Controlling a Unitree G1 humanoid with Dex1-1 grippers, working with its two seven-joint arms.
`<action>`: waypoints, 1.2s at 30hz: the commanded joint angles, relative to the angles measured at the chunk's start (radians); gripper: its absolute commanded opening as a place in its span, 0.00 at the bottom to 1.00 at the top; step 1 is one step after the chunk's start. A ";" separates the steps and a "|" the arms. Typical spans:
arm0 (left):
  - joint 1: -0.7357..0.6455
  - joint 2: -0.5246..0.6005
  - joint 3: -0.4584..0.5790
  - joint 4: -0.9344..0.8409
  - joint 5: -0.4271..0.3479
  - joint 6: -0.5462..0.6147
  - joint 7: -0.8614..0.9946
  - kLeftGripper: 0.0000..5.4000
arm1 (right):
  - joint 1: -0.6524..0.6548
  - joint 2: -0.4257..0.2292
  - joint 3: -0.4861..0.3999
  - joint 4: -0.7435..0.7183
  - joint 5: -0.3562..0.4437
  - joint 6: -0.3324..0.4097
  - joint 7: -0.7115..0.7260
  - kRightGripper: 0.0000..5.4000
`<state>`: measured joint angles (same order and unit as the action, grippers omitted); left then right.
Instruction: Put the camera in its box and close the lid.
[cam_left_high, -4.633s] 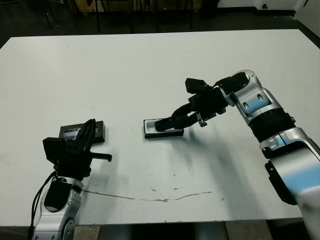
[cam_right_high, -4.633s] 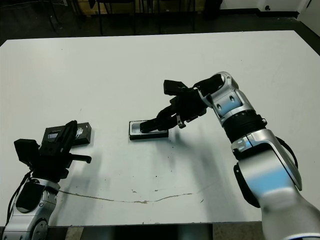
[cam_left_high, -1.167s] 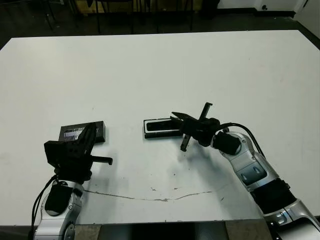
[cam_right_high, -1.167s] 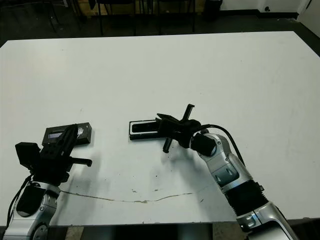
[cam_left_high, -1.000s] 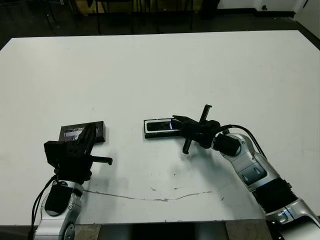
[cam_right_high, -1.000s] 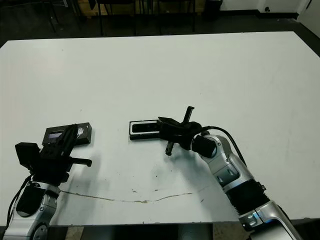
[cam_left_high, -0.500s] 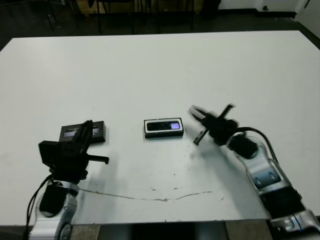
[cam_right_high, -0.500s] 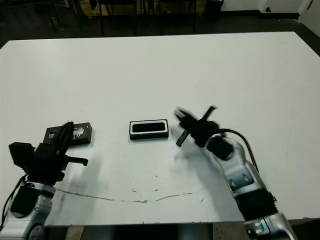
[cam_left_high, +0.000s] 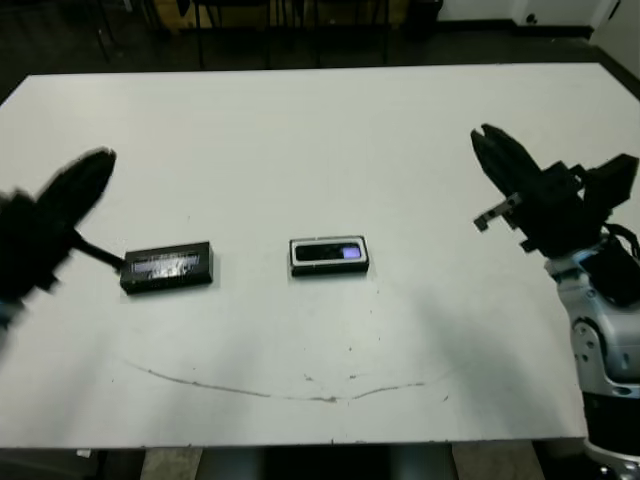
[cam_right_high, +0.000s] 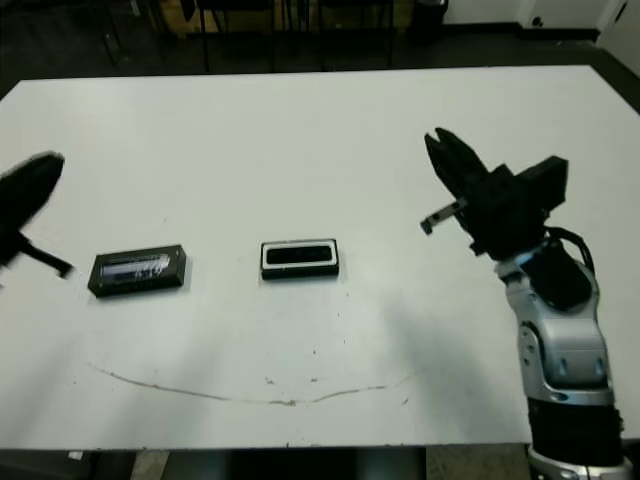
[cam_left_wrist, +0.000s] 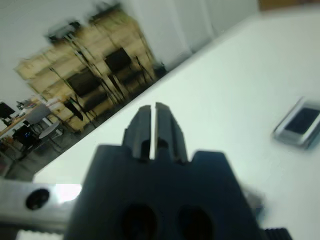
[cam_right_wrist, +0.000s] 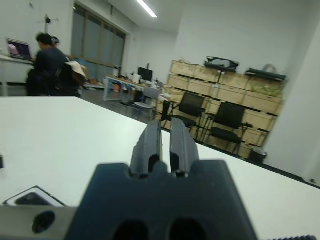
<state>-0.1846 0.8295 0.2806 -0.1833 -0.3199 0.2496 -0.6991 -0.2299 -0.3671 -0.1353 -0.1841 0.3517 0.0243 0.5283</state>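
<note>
With both the left gripper (cam_left_wrist: 154, 116) and right gripper (cam_right_wrist: 165, 137) closed and empty, the lid (cam_left_high: 166, 267), at nine o'clock of the box (cam_left_high: 329, 255), looks thin, stiff, light and slippery, best pinched across its long edges.

No writing can be read anywhere. The lid (cam_left_high: 166, 268) carries a pale label, perhaps printed, but it is too blurred to make out.

A white table (cam_left_high: 300, 130); chairs (cam_right_wrist: 227, 122) and, apparently, a seated person (cam_right_wrist: 47, 65) beyond.
</note>
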 joint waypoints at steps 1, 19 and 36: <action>-0.186 0.065 -0.197 0.263 0.133 0.021 -0.132 0.00 | -0.001 -0.007 0.004 0.018 -0.005 0.008 0.007 0.00; -0.716 -0.183 -0.592 1.158 0.457 -0.089 -0.510 0.00 | 0.003 -0.033 0.008 0.019 -0.018 0.053 0.004 0.00; -0.700 -0.211 -0.681 1.329 0.628 -0.062 -0.491 0.00 | 0.054 -0.027 0.014 -0.040 -0.041 0.085 -0.023 0.00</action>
<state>-0.9382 0.6144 -0.3726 1.1190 0.2635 0.1486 -1.1867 -0.1951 -0.3893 -0.1261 -0.2199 0.3203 0.0833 0.5110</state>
